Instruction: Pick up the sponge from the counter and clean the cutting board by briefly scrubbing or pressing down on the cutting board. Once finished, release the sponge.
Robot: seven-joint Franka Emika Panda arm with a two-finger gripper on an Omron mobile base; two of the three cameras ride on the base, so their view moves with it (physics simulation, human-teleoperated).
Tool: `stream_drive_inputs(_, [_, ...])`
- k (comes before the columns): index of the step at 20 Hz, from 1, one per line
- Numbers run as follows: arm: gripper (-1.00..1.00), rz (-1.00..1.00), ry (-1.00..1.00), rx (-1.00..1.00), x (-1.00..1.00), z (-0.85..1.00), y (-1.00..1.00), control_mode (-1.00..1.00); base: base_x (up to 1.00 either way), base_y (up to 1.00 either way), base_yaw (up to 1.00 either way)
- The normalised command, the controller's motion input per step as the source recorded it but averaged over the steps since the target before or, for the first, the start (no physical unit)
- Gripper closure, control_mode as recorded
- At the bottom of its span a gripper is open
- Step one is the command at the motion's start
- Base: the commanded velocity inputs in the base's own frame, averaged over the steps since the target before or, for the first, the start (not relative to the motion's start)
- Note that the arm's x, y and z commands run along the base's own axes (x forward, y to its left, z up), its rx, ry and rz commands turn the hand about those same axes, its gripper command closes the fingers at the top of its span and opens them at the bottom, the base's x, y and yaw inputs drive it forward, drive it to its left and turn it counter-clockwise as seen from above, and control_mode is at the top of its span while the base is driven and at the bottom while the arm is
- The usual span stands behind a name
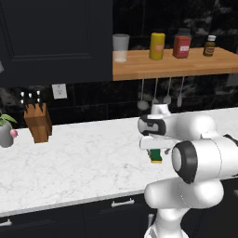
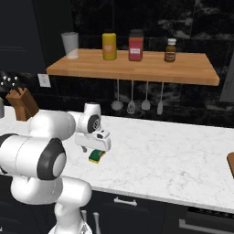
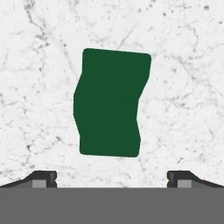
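The sponge (image 3: 109, 103) lies dark green side up on the white marble counter (image 3: 183, 87), its outline slightly pinched at the middle. From the base cameras the sponge (image 1: 156, 156) (image 2: 96, 157) shows green over yellow foam, directly below the hand. My gripper (image 3: 111, 177) (image 1: 155, 149) (image 2: 95, 151) hangs just above it, pointing down, open, with one fingertip (image 3: 43, 177) far to each side and nothing between them. A brown corner of the cutting board (image 2: 231, 164) peeks in at the far right of the counter (image 2: 173, 155).
A wooden knife block (image 1: 38, 122) (image 2: 23, 104) and a potted plant (image 1: 5, 132) stand at the left of the counter. The wooden wall shelf (image 2: 137, 68) with jars runs above, and utensils (image 2: 137, 103) hang under it.
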Motion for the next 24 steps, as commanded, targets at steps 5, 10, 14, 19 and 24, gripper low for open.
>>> stream_drive_inputs(5, [-1.00, 0.01, 0.00, 0.00, 0.20, -0.20, 0.00, -1.00, 0.00, 0.00, 0.00])
stream_drive_inputs(10, [-1.00, 0.01, 0.00, 0.00, 0.18, -0.18, 0.00, -1.00, 0.00, 0.00, 0.00])
stream_drive_inputs(14, [-1.00, 0.01, 0.00, 0.00, 0.09, -0.17, 0.00, -1.00, 0.00, 0.00, 0.00])
stream_drive_inputs(19, [-1.00, 0.02, 0.00, 0.00, 0.15, -0.15, 0.00, -1.00, 0.00, 0.00, 0.00])
stream_drive_inputs(24, [-1.00, 0.01, 0.00, 0.00, 0.15, -0.12, 0.00, -1.00, 0.00, 0.00, 0.00])
